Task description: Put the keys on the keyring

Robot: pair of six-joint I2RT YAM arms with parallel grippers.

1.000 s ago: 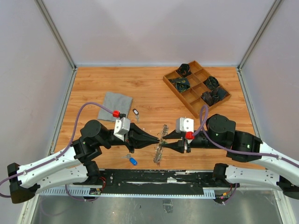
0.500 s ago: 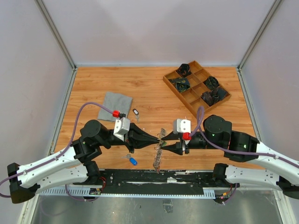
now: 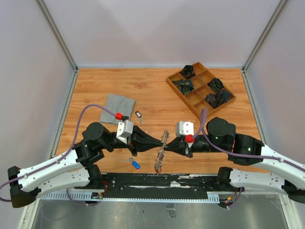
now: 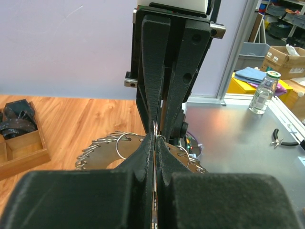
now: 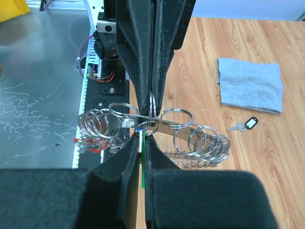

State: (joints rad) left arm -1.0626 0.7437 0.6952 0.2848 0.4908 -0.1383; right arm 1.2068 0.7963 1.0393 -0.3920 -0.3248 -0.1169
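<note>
Above the near edge of the table [image 3: 143, 86], between the two arms, the keyring [image 3: 158, 164] hangs edge-on to the overhead camera, clear of the wood. Compared with a second ago, the right gripper [image 3: 167, 144] has travelled left, and its tips now meet the ring where a gap stood before. Its jaws, then partly open, are now pressed together. The keyring has sagged slightly lower and nearer the arm bases. The left gripper [image 3: 159, 149] has not shifted and remains fully closed. From the left wrist, the left gripper [image 4: 155, 138] is seen pinched on a thin wire of the keyring [image 4: 102, 143], with its metal plate and small rings fanning out to either side behind the tips. From the right wrist, the right gripper [image 5: 142, 139] is closed on a thin green tag [image 5: 142, 167], which stands on edge between the pads. A small ring and the flat silver edge of the keyring's plate lie across its tips. The coiled rings of the keyring [image 5: 205, 143] spread to the left and right of that point. The two grippers face each other tip to tip, almost touching. Elsewhere on the table, a grey cloth [image 3: 117, 108] lies at the left, a black-tagged key [image 3: 138, 115] just beside it, a blue-tagged key [image 3: 135, 164] by the left arm, and a wooden tray [image 3: 200, 90] at the far right, all unchanged.
</note>
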